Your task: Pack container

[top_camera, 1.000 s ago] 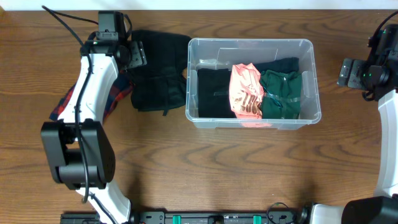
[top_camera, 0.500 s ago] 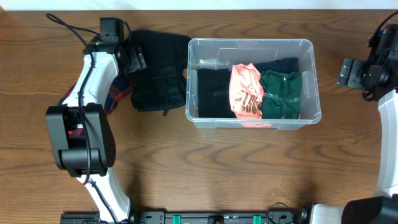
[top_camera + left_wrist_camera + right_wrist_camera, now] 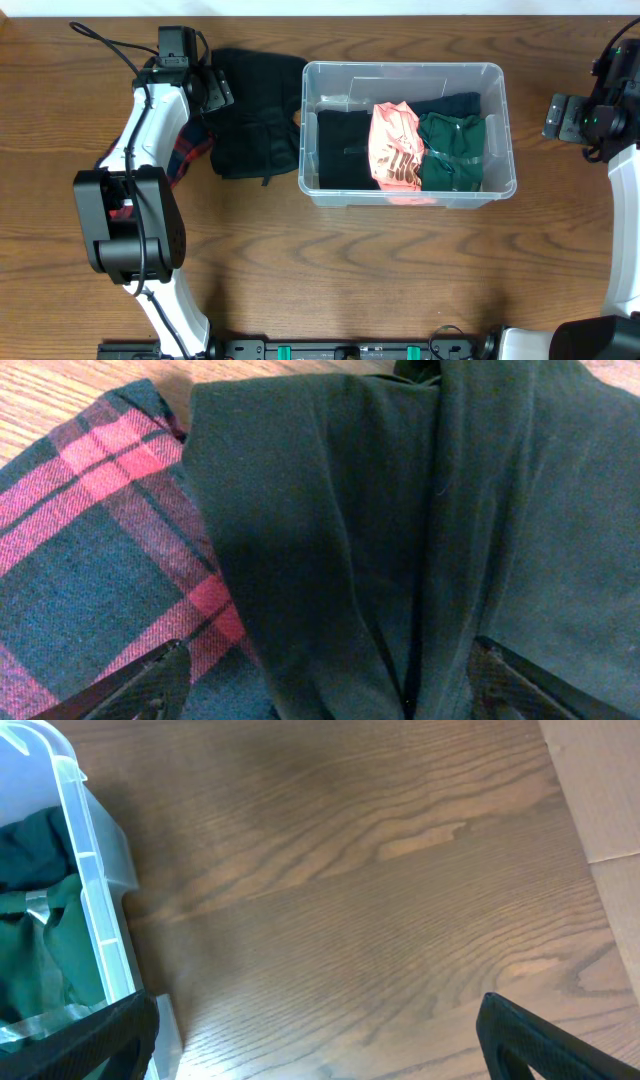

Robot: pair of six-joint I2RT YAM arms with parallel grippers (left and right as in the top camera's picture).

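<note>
Finds the large clear rectangular plastic container (image 3: 405, 67) standing right of centre on the brown wooden table (image 3: 300, 270), long side toward the near edge, open-topped for dropping cloth straight in. Counts inside it, left to right, a folded black garment (image 3: 343, 150), a salmon-pink printed garment (image 3: 397, 145) and a dark green garment in a clear bag (image 3: 452, 152), set side by side, probably to save room for more. Sees just left of the bin, close against its wall, a folded black cloth bundle (image 3: 255, 115) lying partly over a red-and-dark plaid flannel piece (image 3: 185, 160), neither yet packed. Places the left gripper (image 3: 215, 90) at the bundle's far left corner, pointed down over the cloth, fingertips spread wide and clamped on nothing, likely lined up to pinch a fold. Gets from the left wrist view only dark cloth and plaid beneath those tips. Leaves the right gripper (image 3: 560, 117) well to the right of the bin over bare wood, jaws wide apart and empty, seemingly parked clear of the work
</note>
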